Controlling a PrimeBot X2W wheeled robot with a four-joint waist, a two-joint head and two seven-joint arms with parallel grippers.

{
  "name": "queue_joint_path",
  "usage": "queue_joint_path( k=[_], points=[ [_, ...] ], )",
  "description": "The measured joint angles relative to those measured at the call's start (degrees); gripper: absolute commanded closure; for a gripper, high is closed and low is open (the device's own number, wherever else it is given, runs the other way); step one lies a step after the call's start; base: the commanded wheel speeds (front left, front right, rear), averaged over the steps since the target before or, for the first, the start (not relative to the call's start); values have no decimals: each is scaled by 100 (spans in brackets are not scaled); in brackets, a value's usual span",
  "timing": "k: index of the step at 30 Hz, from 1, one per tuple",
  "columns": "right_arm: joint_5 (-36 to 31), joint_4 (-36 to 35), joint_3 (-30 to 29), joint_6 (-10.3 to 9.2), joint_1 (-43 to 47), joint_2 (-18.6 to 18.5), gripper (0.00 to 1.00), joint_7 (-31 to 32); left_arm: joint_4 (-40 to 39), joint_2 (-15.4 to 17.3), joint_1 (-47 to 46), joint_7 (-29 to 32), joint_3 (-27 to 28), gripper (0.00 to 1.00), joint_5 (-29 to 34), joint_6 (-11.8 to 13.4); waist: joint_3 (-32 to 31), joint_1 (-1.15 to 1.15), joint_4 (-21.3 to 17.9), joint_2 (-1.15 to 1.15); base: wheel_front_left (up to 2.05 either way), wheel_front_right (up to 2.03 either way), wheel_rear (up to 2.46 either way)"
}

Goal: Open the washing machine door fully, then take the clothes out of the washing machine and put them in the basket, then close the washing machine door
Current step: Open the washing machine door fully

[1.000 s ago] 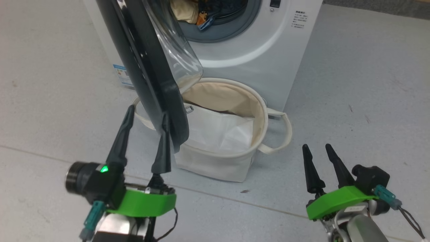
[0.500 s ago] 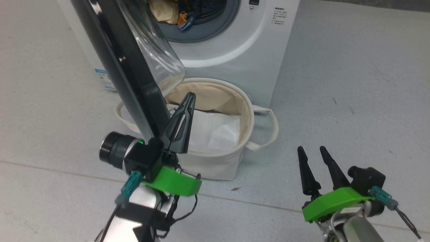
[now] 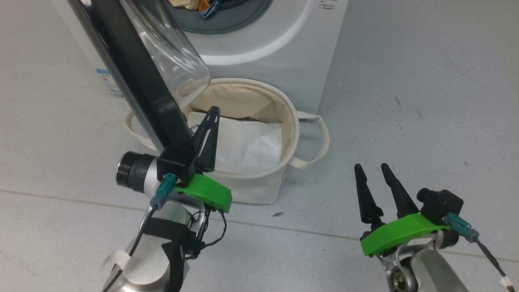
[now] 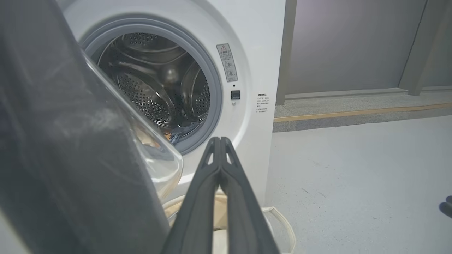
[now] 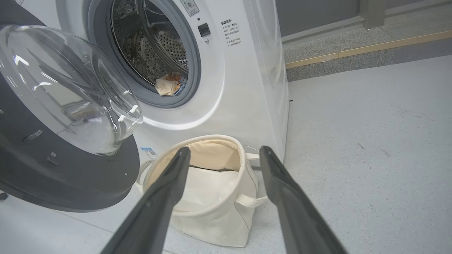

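Two grippers are low in front of the washing machine (image 3: 284,48); the left gripper (image 3: 213,111) has its two fingers pressed together with nothing between them, and it sits just beside the inner side of the washing machine door (image 3: 134,69), down at the door's bottom edge; I cannot tell if it touches the door; the right gripper (image 3: 371,167) waits off to the side over the floor with its fingers apart and nothing in them; the door sticks out from the machine and hangs over part of the basket (image 3: 294,121), so I think the first step, opening the door all the way, is not done yet; the basket stands right in front of the machine with a flat white sheet (image 3: 243,142) inside; the clothes (image 5: 168,84) lie in the drum, at the bottom of the round mouth; next, I think the left gripper needs to push the door out wider, away from the basket; the push should be slow and gentle, so the closed fingers do not slip off the shiny rim; then a gripper can reach in for the clothes
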Motion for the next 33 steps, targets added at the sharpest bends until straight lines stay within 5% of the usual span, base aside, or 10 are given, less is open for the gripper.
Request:
queue_joint_path(
  k=[13,33],
  points=[
    [0,-11,-9,0,-5,0,0,0,199,-67,138,-35,155,100,-102,323,9,0,335,0,0,0,0],
    [-113,191,79,1,4,0,0,0,113,-46,606,-42,853,100,-194,374,-240,0,1676,0,0,0,0]
  ],
)
